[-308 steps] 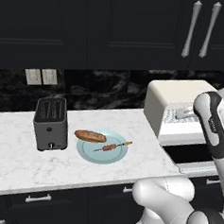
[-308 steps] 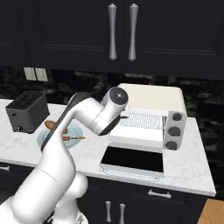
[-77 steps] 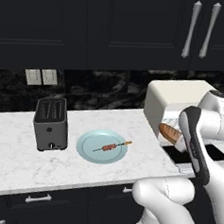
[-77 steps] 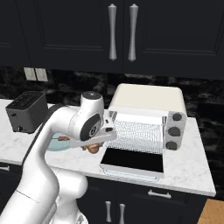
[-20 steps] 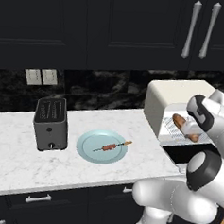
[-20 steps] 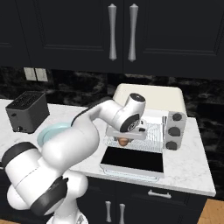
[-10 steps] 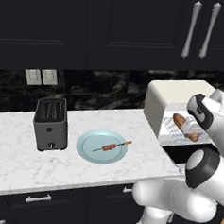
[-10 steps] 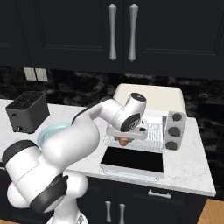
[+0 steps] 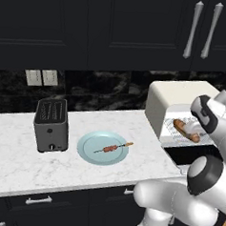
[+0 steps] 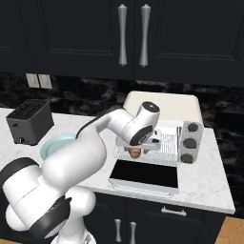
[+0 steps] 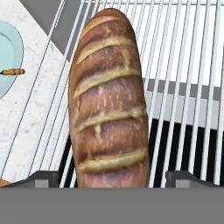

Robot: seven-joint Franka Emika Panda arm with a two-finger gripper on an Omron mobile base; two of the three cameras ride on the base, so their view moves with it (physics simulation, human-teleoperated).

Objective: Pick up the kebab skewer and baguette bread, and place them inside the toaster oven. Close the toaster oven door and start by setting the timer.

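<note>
The golden-brown baguette bread (image 11: 109, 105) lies on the wire rack (image 11: 188, 65) of the cream toaster oven (image 9: 178, 95). My gripper (image 11: 111, 179) hangs over it and is open, each fingertip (image 11: 43, 177) standing a little clear of the loaf's sides. From the left base view, the baguette bread (image 9: 185, 130) rests at the oven's mouth, beside the gripper (image 9: 196, 129). The kebab skewer (image 9: 113, 148) lies on the light-blue plate (image 9: 90, 151). The toaster oven door (image 10: 145, 174) is folded down flat and open, below the gripper (image 10: 136, 150).
A dark-grey slot toaster (image 9: 51, 125) stands on the white marble counter (image 9: 15, 165), left of the plate. Three dark knobs (image 10: 190, 140) sit on the oven's right side. Black cabinets with silver handles (image 10: 133, 35) hang overhead.
The jaws have spread apart and let go of the baguette bread, which now lies on the rack. The arm has hardly moved.
</note>
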